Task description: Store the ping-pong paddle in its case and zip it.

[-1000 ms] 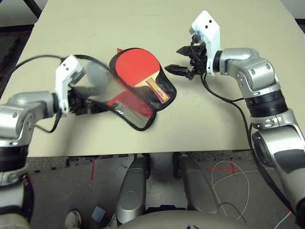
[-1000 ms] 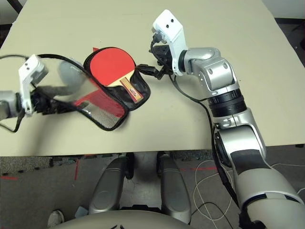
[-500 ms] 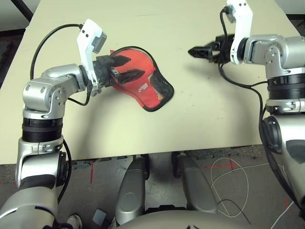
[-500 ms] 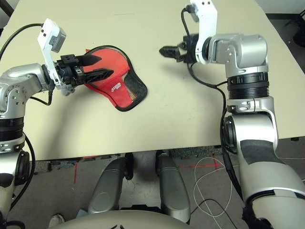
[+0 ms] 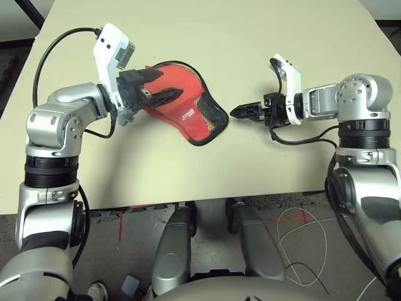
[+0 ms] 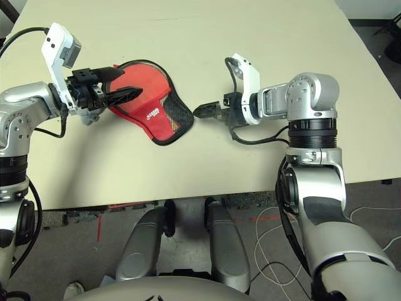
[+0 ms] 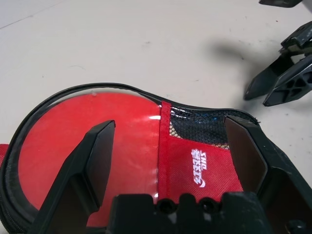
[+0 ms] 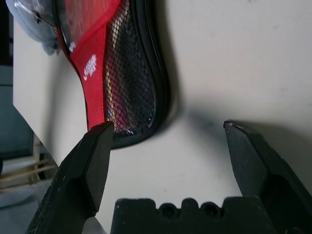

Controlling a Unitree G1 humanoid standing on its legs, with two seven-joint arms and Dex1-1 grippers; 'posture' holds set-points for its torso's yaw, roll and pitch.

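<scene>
Hovering over the round end of the closed red case [image 5: 188,100], left gripper [image 5: 164,84] spread wide, holding nothing. Lying flat on the beige table [image 5: 263,37], mesh pocket up. Pointing at its narrow end from just beside, right gripper [image 5: 241,113] wide and empty too.

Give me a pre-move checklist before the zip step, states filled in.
1. Case folded shut over the paddle: ok, red outside with mesh pocket faces up.
2. Zipper closed: cannot tell; the pull is not identifiable.
3. Left gripper open, holding nothing: ok, over the case's round end.
4. Right gripper open, holding nothing: ok, beside the case's narrow end, apart from it.
5. Case fully on the table: ok, well inside the edges.
6. Paddle seated inside: ok, its red blade shows through the case's clear window.
</scene>
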